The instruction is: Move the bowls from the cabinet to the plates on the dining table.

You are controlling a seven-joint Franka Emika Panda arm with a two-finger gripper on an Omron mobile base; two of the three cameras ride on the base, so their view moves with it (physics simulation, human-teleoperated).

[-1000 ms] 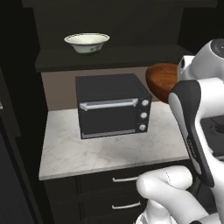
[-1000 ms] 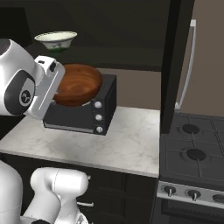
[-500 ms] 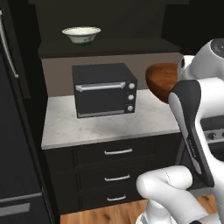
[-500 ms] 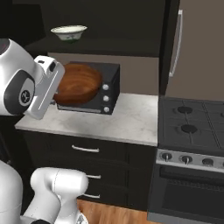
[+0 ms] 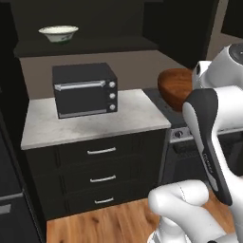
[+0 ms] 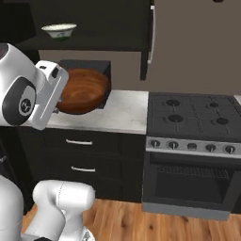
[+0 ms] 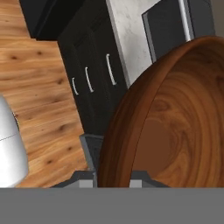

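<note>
Wooden bowl (image 7: 175,118) sits clenched in the gripper (image 7: 111,175), jaws clamped over its rim, held in the air in front of the marble table (image 5: 137,114). Looks like the carry step for bowl one of two: next the base must find the dining table and a plate. One toaster oven (image 5: 84,90) beyond. Second bowl, white (image 5: 58,33), waits on the cabinet shelf (image 5: 90,46).

Glossy white rounded arm (image 5: 209,128) with dark joint bands and a bulbous white base (image 6: 63,200).
</note>
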